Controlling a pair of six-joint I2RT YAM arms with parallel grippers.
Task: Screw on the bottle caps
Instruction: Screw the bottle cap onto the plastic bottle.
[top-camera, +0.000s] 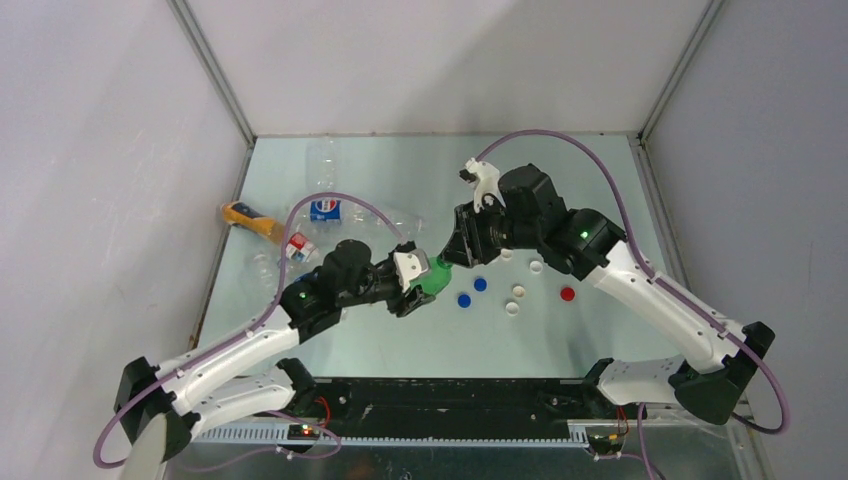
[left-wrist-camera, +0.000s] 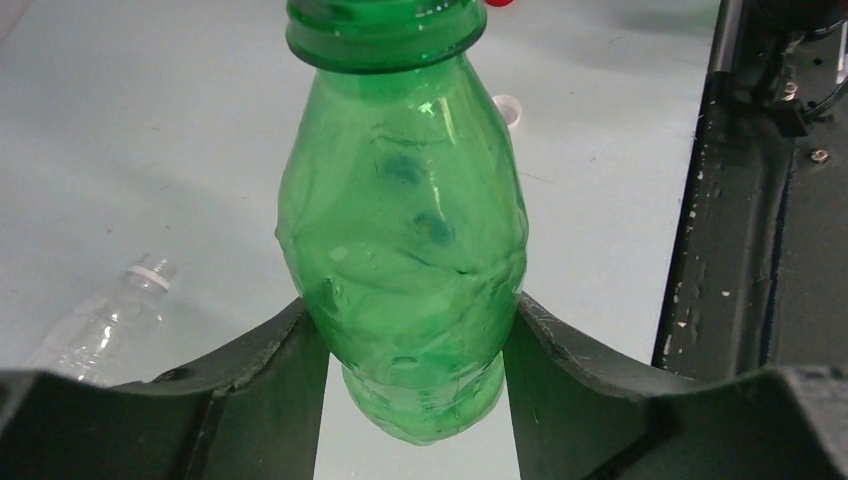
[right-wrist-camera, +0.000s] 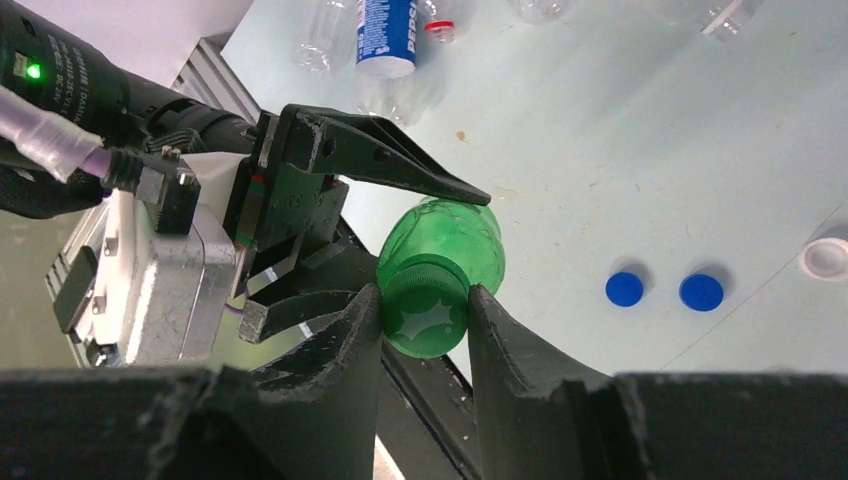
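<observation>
Green bottle (left-wrist-camera: 400, 250) gripped, green cap (right-wrist-camera: 428, 315) pinched

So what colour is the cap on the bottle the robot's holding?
The cap is green, like the bottle; best seen from the right wrist.

White arms (top-camera: 235, 350), black joints (top-camera: 345, 270), purple cables (top-camera: 560, 140) (green lights (top-camera: 584, 236))
</observation>
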